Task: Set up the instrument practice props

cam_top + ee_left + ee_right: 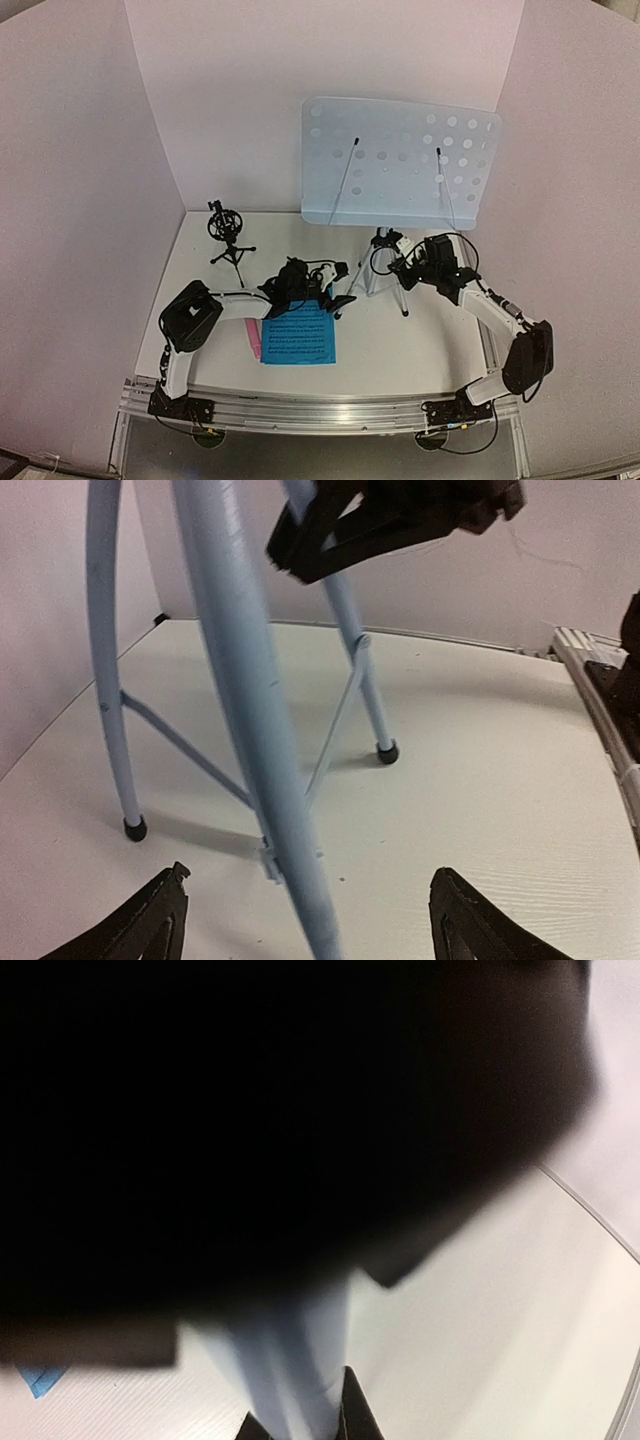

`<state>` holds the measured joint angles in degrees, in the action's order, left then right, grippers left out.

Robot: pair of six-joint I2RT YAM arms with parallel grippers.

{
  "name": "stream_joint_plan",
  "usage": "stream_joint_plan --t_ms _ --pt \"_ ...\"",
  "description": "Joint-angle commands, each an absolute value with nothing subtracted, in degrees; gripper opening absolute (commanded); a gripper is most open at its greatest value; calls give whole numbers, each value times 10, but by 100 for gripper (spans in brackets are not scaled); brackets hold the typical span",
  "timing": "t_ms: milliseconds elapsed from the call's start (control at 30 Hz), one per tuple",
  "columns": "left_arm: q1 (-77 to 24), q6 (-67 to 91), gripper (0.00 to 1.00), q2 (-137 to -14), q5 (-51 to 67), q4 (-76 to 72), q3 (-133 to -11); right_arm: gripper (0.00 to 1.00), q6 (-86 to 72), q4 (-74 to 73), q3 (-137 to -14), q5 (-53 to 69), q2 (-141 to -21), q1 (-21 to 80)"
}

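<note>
Though printed with dark rows of staves, too small to read: bright blue sheet-music page (298, 335), flat on the table (420, 340) in front of the left arm, counted as one sheet, possibly two stacked, not to be told. Just left of the page, lying flat alongside its edge: one slim pink strip (252, 338). Farther back at left, upright and well apart from the rest: one small black tripod mic holder (228, 235). At centre back, standing upright: one music stand (400, 165), with a pale-blue desk punched with round holes, two thin pale wires (345, 180) slanting across its face, and three slender pale legs below, two black rubber feet (135, 828) counted from the left wrist. Left fingers (150, 925) spread wide to either side of the nearest leg (250, 730), touching nothing. Right fingers (350, 1415) closed on a pale tube of the stand's tripod, much of the right wrist view lost behind a dark blur.
</note>
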<state>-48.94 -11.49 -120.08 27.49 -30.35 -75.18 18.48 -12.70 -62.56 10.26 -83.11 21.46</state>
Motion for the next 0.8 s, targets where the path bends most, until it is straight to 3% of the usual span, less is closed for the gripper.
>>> stream_joint_plan --t_ms 0,133,267,500,767 --pt "-489 -116 80 -1222 206 -336 -760 0 164 -132 -622 53 -833 209" --pt "-498 -108 59 -1244 206 -318 -774 0 182 -132 -630 47 -844 209" --pt "-502 -104 54 -1257 230 -282 -787 0 194 -134 -637 47 -848 206" --pt "-504 -99 2 -1260 220 -272 -795 0 213 -148 -624 62 -837 180" --pt "-504 -58 0 -1258 222 -250 -813 0 275 -235 -644 62 -819 139"
